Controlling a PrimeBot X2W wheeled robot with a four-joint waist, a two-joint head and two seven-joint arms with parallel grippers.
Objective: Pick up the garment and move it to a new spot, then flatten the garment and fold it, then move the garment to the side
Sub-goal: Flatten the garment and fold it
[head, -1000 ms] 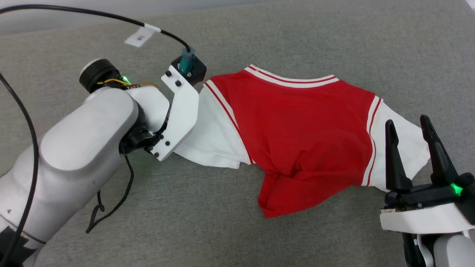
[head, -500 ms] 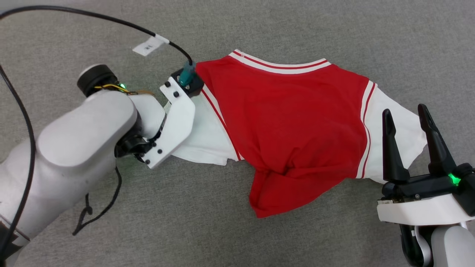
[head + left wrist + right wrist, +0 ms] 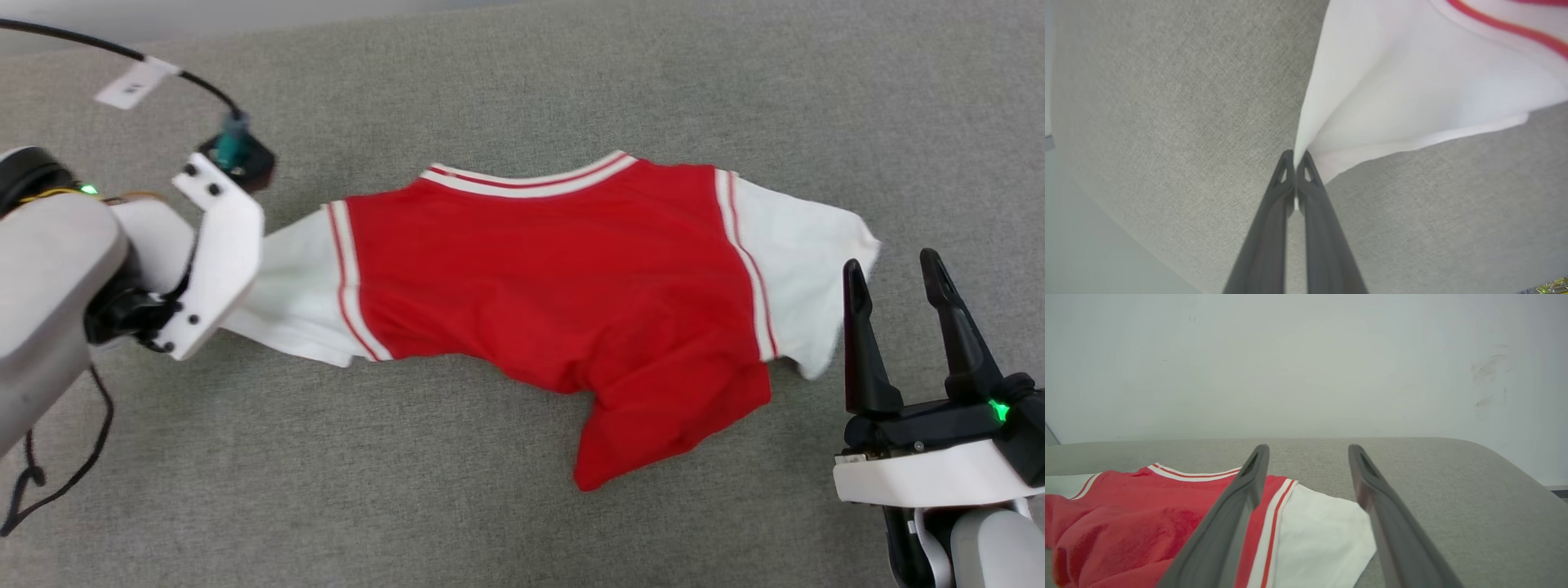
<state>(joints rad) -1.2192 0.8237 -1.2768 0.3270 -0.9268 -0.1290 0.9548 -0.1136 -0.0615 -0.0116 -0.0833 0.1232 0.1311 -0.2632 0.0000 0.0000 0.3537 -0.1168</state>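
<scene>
left wrist view shows the left pincer (image 3: pixel 1295 157) with its two dark fingers pressed together on the tip of a white sleeve (image 3: pixel 1412 94), which is drawn into a peak at the fingertips and fans out wide beyond them. a red stripe (image 3: pixel 1506 28) crosses the sleeve at the far corner of that view.

head view shows the garment (image 3: pixel 555 278), a red jersey, spread across the grey cloth-covered table (image 3: pixel 490 531) with a plain red side up. its striped collar trim (image 3: pixel 531 181) lies on the edge farthest from the robot. one white sleeve reaches toward the robot's left, where it runs under the white wrist bracket (image 3: pixel 216 261). the other white sleeve (image 3: pixel 804 269) lies flat on the robot's right. the lower hem is bunched, and a red flap (image 3: pixel 653 433) points toward the robot.

the right pincer (image 3: pixel 891 261) stands with its fingers apart and holds nothing. its inner finger is at the outer edge of the right sleeve; whether it touches the cloth i cannot tell. a green light (image 3: pixel 998 411) glows at its base. a black cable (image 3: pixel 196 82) with a white tag (image 3: pixel 131 82) arcs to the left wrist.

right wrist view has the spread fingers framing that sleeve (image 3: pixel 1323 539), with a pale wall (image 3: pixel 1306 355) behind the table.
</scene>
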